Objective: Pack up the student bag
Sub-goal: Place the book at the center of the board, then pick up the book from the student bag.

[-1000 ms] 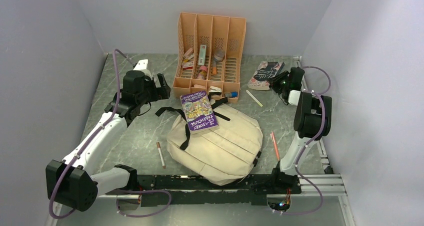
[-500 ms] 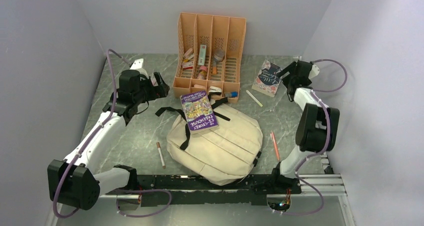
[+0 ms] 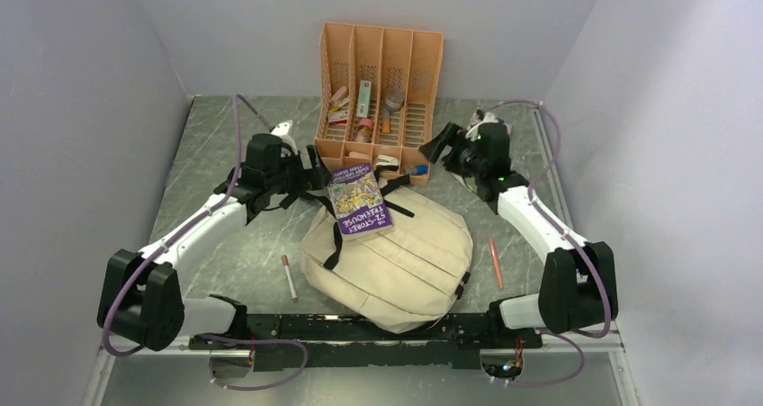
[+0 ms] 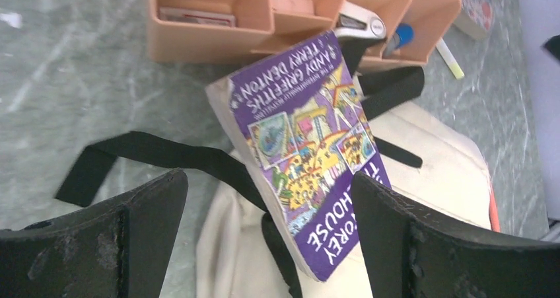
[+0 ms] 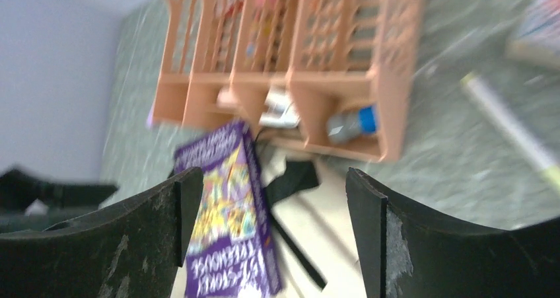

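Note:
The student bag (image 3: pixel 396 262), cream with black straps, lies flat at the table's middle. A purple paperback (image 3: pixel 358 199) rests on its far end, its top edge against the orange organiser. My left gripper (image 3: pixel 313 170) hovers just left of the paperback, open. In the left wrist view the paperback (image 4: pixel 310 146) and a black strap (image 4: pixel 152 152) lie ahead of the gripper (image 4: pixel 271 238), whose jaws hold nothing. My right gripper (image 3: pixel 438 143) is open beside the organiser's right front corner. Blurred in its wrist view, the paperback (image 5: pixel 228 219) and bag (image 5: pixel 317 238) lie beyond the empty gripper (image 5: pixel 267 238).
The orange slotted organiser (image 3: pixel 382 82) stands at the back with small items in it. A brown-and-white pen (image 3: pixel 289 277) lies left of the bag and an orange pencil (image 3: pixel 494 262) right of it. A white marker (image 5: pixel 508 126) and a second book (image 5: pixel 538 20) lie at the far right.
My right arm swung from the second book at the far right toward the organiser, and its jaws opened. My left arm moved right, up to the purple paperback.

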`<state>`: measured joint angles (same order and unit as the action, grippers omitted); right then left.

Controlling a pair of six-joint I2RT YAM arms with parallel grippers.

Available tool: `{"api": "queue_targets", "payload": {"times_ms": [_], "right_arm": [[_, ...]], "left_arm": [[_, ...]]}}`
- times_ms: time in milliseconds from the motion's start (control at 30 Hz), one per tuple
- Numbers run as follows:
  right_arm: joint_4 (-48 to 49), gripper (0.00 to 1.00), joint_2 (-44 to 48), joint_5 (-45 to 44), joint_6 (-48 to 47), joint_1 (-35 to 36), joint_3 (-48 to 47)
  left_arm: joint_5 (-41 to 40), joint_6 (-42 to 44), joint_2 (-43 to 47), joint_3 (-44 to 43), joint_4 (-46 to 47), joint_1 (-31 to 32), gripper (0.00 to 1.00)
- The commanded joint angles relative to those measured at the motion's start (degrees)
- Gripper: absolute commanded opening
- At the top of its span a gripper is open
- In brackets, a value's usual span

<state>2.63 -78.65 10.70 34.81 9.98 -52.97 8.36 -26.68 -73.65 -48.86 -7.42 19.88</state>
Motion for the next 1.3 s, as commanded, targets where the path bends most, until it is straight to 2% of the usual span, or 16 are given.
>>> {"api": "queue_targets", "payload": {"times_ms": [0,133,367,467,667,800,1067,1267], "right_arm": [[2.1,0.82,0.5,11.8,-0.1,4.6,5.3],[5.7,0.78,-1.8,17.7,1.8,9.4,9.5],[9.1,0.78,-3.2,18.6,4.0,15.5,12.8],[8.9,0.77,-3.8,17.8,4.3,16.3,13.7],[8.6,0.77,-6.7,15.7,5.1,16.6,14.8],[9.6,0.78,-9.2,14.6,5.6,16.6,15.0],[17.5,0.78,-15.1,20.7,9.6,16.8,15.2],[23.8,0.69,-19.0,24.2,13.2,17.5,14.1]], "left_arm": [[-0.2,-2.5,-1.5,2.1,5.5,2.4,0.97],[-0.1,-3.6,-5.5,4.0,8.9,3.0,0.9],[-0.4,-5.1,-12.6,5.4,13.3,3.8,0.85],[-1.4,-5.3,-14.6,5.3,13.8,3.9,0.83],[-8.0,-6.7,-17.3,4.9,11.0,3.9,0.7],[-8.3,-6.9,-19.4,4.5,11.6,3.9,0.68],[-7.5,-5.9,-22.2,4.5,12.3,4.1,0.63],[-7.5,-5.3,-22.5,4.3,12.0,4.9,0.63]]}}
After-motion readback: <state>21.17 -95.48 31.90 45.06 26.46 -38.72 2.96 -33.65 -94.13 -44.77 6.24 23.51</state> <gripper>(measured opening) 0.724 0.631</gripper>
